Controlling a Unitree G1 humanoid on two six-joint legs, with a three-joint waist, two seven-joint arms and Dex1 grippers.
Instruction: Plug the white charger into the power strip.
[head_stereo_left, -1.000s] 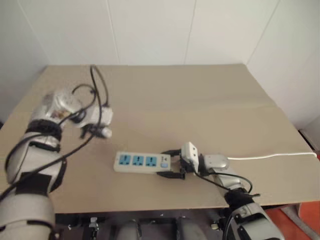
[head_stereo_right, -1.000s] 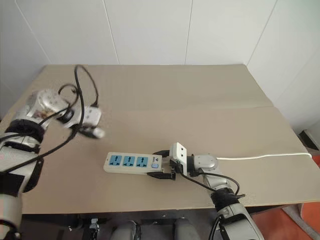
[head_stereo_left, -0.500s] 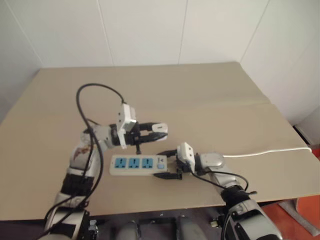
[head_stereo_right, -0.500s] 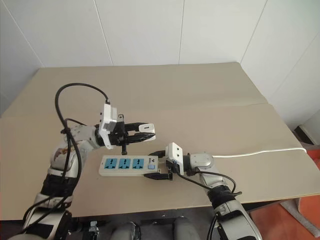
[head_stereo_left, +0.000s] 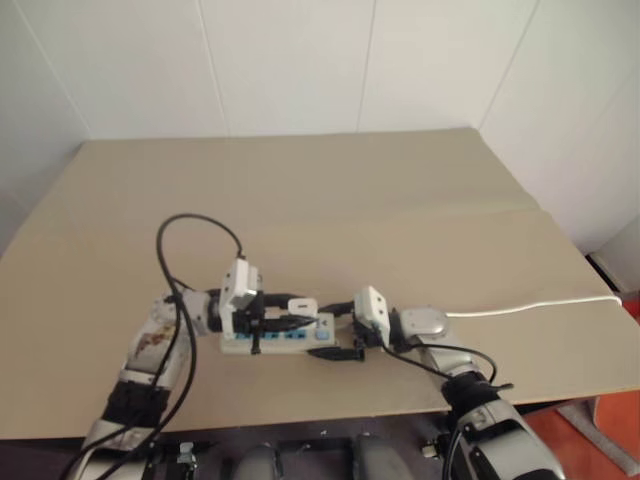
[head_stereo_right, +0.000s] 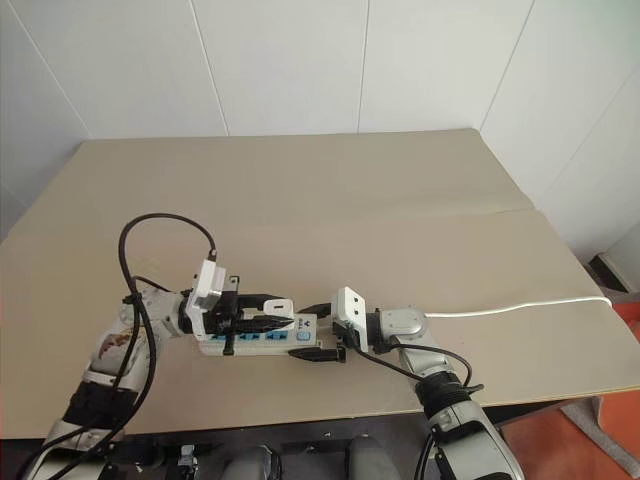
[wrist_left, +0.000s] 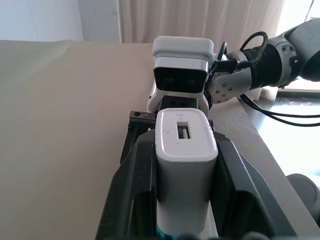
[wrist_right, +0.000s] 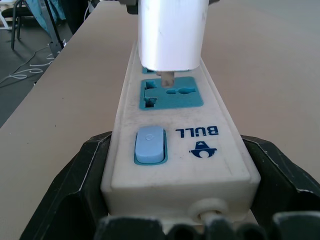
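The power strip (wrist_right: 180, 150) lies on the table near its front edge, blue sockets up. My right gripper (head_stereo_right: 315, 333) is shut on its switch end, one black finger (wrist_right: 75, 185) on each long side. My left gripper (head_stereo_left: 300, 312) is shut on the white charger (wrist_left: 186, 165) and holds it level over the strip. In the right wrist view the charger (wrist_right: 172, 35) hangs just above the blue socket (wrist_right: 170, 92) nearest the switch. Its metal prong reaches the socket's far edge, with the body still above the strip.
The strip's white cord (head_stereo_left: 530, 305) runs along the tan table (head_stereo_left: 300, 200) to its right edge. A black cable (head_stereo_left: 190, 235) loops up from my left forearm. White walls stand behind the table, and the table's front edge is close below the strip.
My left arm swung in from the left, bringing the charger over the strip's sockets. The right gripper and the strip stayed where they were.
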